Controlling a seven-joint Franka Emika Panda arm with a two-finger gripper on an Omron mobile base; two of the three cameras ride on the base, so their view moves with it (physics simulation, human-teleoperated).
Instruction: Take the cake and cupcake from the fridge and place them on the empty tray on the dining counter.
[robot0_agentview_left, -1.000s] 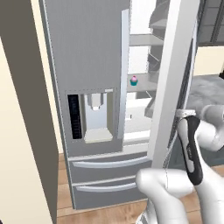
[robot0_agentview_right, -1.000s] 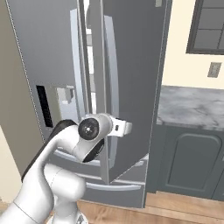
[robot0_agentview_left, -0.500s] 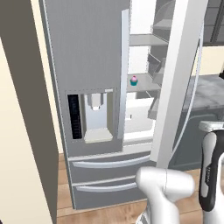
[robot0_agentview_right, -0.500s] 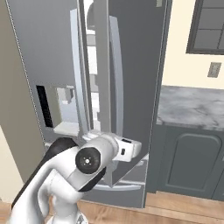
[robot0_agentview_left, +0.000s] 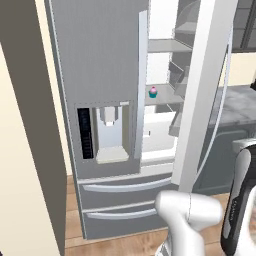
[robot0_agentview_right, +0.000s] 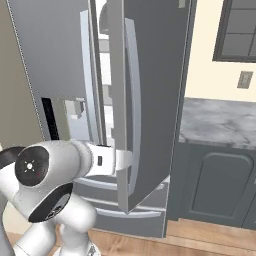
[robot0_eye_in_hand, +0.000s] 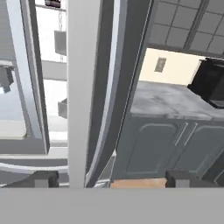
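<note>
Cupcake sits on a fridge shelf, well beyond the fingers. Fingers stand apart, straddling the open door's edge; that half-open door could block or snag the reach inside.

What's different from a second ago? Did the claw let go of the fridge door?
Yes. The claw has opened off the right door's handle; its fingertips now stand wide apart on either side of the door edge. The arm dropped lower and drew back toward the base. The fridge door stays ajar, and the cupcake sits unmoved on its shelf.
</note>
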